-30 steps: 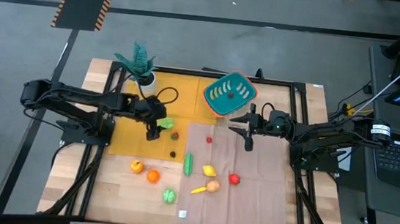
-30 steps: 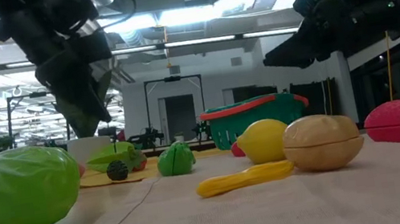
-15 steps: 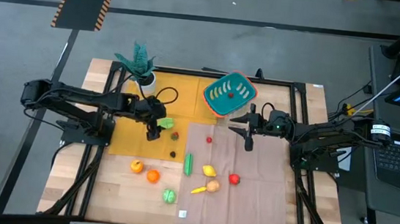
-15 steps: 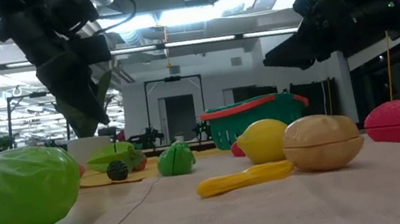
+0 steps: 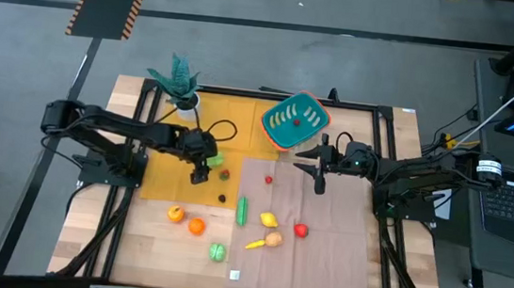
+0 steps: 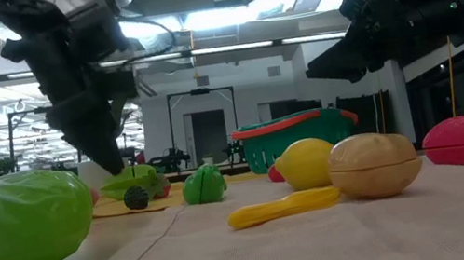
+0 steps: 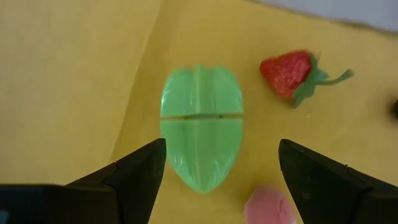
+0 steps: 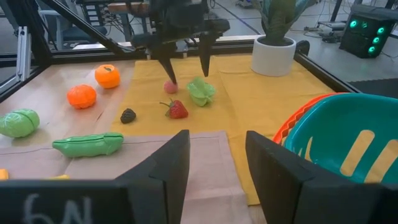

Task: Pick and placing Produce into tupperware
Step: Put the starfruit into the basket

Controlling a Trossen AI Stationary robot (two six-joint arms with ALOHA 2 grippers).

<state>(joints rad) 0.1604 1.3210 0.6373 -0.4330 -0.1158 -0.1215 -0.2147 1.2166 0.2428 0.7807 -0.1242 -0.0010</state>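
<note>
The teal tupperware [image 5: 294, 121] with its orange-red rim stands at the far middle of the table. Toy produce lies scattered: a green leafy vegetable [image 7: 201, 127], a strawberry [image 7: 289, 71], a small pink piece [image 7: 267, 208] and a dark berry [image 5: 222, 197] lie on the yellow mat. My left gripper [image 5: 202, 167] is open and points down over the green vegetable [image 8: 201, 91], one finger on either side, touching nothing. My right gripper [image 5: 318, 175] hovers open over the tan cloth, near the tupperware.
On the tan cloth [image 5: 322, 254] lie a green pod [image 5: 242, 211], a lemon [image 5: 269, 220], a red piece [image 5: 301, 230] and a yellow one [image 5: 255, 244]. Two oranges [image 5: 185, 219] and a green cabbage [image 5: 217, 250] rest on bare wood. A potted plant [image 5: 183, 88] stands at the far left.
My left gripper has moved down and slightly toward the table's right, closing in on the green leafy vegetable, and has stayed open. The produce has not moved.
</note>
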